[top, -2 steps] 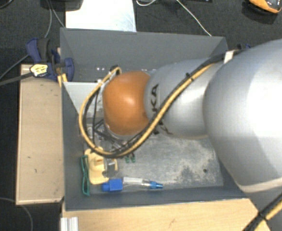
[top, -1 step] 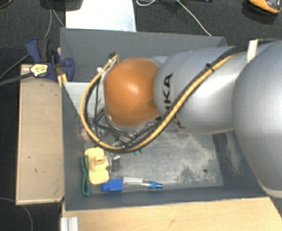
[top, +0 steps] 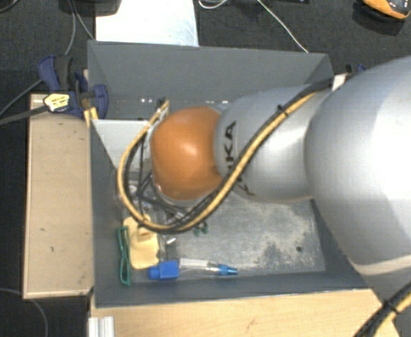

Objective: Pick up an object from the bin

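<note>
The few loose things have gathered in the lower left corner of the bin (top: 275, 248), probably because its walls stop them there: a cream lump (top: 142, 248) just beside the left wall, a green band (top: 124, 258) looped along its left side, and a clear tube (top: 191, 267) with a blue cap lying flat along the bottom wall, its cap end near the lump. A green scrap (top: 199, 229) lies a little above the tube. The arm (top: 346, 153) comes in from the right of the frame and bends down into the bin's left half, its orange cover (top: 184, 153) facing up, with a yellow-and-black cable (top: 131, 153) looped around it (slack, I judge, to let the wrist turn). The gripper (top: 160, 215) hangs under that cover, just above the lump; whether it is open or closed I cannot tell. The lump looks the likeliest pick, though nothing is seen held.
</note>
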You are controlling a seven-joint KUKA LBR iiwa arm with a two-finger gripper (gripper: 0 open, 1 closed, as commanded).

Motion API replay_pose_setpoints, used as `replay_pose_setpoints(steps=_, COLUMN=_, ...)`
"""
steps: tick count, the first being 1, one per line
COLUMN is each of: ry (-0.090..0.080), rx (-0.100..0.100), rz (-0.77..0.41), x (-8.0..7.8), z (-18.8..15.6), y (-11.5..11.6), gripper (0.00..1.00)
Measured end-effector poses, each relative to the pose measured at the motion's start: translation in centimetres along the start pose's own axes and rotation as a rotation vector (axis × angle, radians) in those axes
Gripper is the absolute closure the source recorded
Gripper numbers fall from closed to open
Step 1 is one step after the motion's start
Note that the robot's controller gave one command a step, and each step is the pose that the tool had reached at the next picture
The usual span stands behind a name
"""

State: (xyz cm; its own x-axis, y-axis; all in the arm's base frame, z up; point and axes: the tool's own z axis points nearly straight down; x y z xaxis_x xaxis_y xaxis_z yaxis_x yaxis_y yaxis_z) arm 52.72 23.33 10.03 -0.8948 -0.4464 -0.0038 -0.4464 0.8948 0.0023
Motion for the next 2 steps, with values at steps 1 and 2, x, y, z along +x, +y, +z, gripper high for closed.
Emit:
replay_pose_setpoints(steps=1, ry=-0.008, rx=0.003, rz=-0.399, x=-1.3, z=2.9, y=0.8, gripper=0.00)
replay_pose_setpoints(steps=2, ry=-0.012, rx=-0.005, rz=-0.036, x=0.1, z=2.6, y=-0.1, gripper=1.00)
